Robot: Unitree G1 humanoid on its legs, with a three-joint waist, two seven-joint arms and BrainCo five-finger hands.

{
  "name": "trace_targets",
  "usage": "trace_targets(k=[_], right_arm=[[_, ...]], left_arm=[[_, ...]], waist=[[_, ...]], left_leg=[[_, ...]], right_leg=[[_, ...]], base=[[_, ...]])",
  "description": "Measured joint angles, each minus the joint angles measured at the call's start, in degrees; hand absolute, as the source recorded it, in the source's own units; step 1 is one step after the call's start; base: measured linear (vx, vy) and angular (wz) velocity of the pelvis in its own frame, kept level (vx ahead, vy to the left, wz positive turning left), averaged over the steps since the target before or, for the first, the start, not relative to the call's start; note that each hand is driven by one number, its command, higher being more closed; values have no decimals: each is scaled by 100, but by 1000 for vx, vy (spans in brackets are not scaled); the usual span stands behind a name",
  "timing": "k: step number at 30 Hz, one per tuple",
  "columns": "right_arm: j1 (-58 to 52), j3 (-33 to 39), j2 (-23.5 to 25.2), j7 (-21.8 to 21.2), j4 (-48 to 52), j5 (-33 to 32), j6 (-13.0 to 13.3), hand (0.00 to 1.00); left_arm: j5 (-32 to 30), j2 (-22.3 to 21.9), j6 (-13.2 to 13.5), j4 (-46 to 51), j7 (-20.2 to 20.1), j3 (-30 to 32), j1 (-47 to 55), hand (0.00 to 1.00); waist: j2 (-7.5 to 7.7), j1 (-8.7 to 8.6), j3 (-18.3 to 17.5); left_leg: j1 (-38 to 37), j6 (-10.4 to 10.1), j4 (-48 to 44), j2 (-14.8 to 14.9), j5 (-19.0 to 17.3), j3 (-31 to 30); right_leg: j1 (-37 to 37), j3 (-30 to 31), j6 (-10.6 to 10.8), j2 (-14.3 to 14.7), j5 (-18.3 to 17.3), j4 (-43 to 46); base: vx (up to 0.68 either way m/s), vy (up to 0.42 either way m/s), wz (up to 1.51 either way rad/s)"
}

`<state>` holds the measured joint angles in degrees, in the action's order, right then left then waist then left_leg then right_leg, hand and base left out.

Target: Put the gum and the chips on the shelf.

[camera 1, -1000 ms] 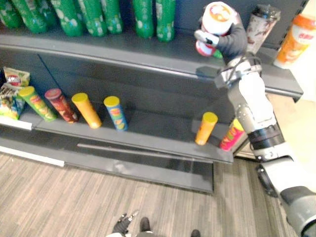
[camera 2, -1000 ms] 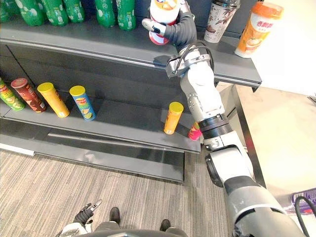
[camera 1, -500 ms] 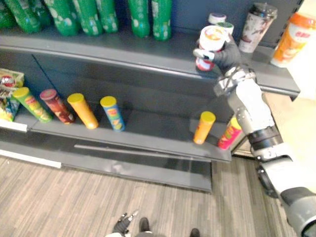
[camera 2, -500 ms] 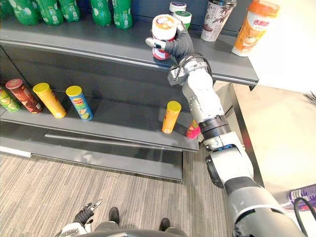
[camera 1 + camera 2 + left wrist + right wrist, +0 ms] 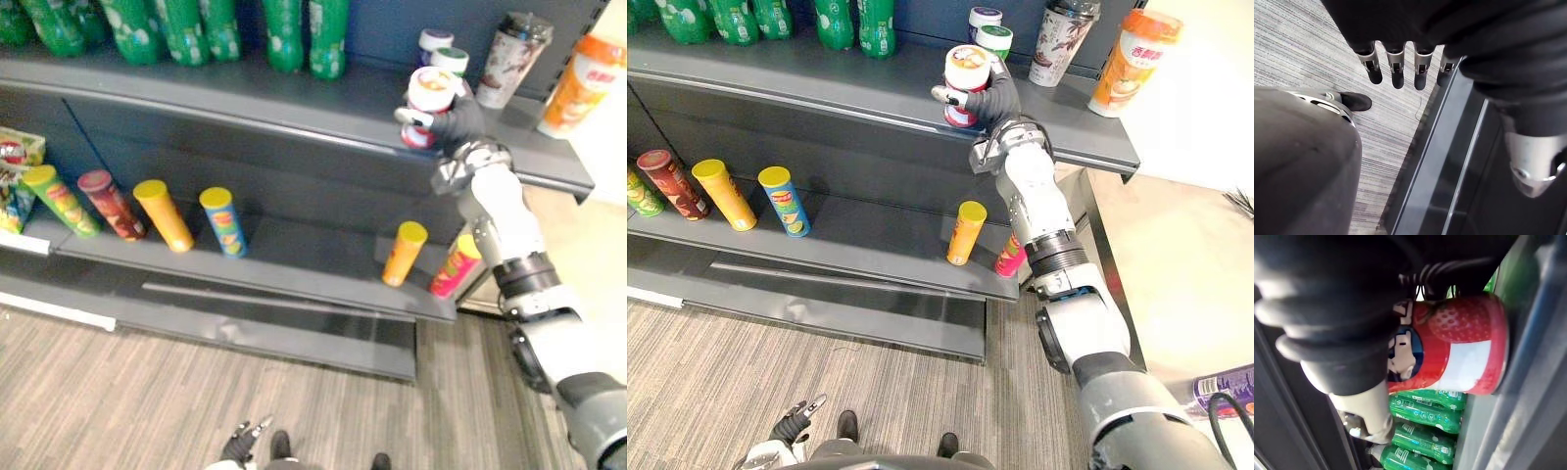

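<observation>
**Gum tub at the upper shelf's front edge, in the right hand**

Right hand (image 5: 991, 98): fingers and thumb curled round the gum tub (image 5: 965, 83), a red tub with a white lid. The grip is on the tub's side, with the arm reaching up from below and to the right.

Tub position: over the front lip of the upper shelf (image 5: 823, 83), towards its right end. The long axis is roughly upright, lid on top. In the right wrist view the red base (image 5: 1493, 347) lies right against the grey shelf surface; I cannot tell whether it bears on it.

Key relation: the bare shelf surface lies behind the tub, away from the robot. Two small tubs (image 5: 989, 27) stand near the back wall, just behind it and apart from it. Judgement: the base needs to go a little further in before release, stopping short of those two.

Left hand (image 5: 792, 423): hangs low near the floor, fingers (image 5: 1396, 68) straight, holding nothing. It is well away from both shelves.

Chips: several chip tubes (image 5: 966, 232) stand on the lower shelf (image 5: 872, 245). Neither hand holds one, and I cannot tell which is the task's own.
</observation>
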<state>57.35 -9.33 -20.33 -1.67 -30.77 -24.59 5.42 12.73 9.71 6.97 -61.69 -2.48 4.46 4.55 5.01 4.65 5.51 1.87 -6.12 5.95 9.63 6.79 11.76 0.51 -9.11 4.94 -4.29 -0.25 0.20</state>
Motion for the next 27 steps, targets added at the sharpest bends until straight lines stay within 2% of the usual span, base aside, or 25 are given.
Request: trace_targets(k=[8, 24, 25, 27], right_arm=[[1, 259, 0, 111, -177, 437, -1, 100], [298, 494, -1, 176, -478, 456, 4, 100], [353, 498, -1, 187, -553, 456, 8, 0], [401, 508, -1, 197, -593, 455, 7, 0]], left_arm=[[3, 0, 0, 0, 1, 37, -12, 0], [13, 0, 3, 2, 8, 43, -91, 0], [13, 0, 3, 2, 8, 42, -94, 0], [13, 1, 4, 9, 8, 43, -99, 0]], waist=[[34, 3, 26], [49, 6, 183], [46, 6, 194], [46, 5, 218]], left_leg=[[4, -6, 0, -1, -7, -2], [7, -13, 1, -3, -13, -11], [7, -13, 1, -3, -13, -12], [7, -13, 1, -3, -13, -12]], right_leg=[[0, -3, 1, 0, 0, -8], [-8, -19, 0, -2, 0, -18], [-8, -19, 0, -2, 0, -18], [-9, -21, 0, -2, 0, -18]], base=[[0, 0, 0], [0, 0, 0], [0, 0, 0], [0, 0, 0]])
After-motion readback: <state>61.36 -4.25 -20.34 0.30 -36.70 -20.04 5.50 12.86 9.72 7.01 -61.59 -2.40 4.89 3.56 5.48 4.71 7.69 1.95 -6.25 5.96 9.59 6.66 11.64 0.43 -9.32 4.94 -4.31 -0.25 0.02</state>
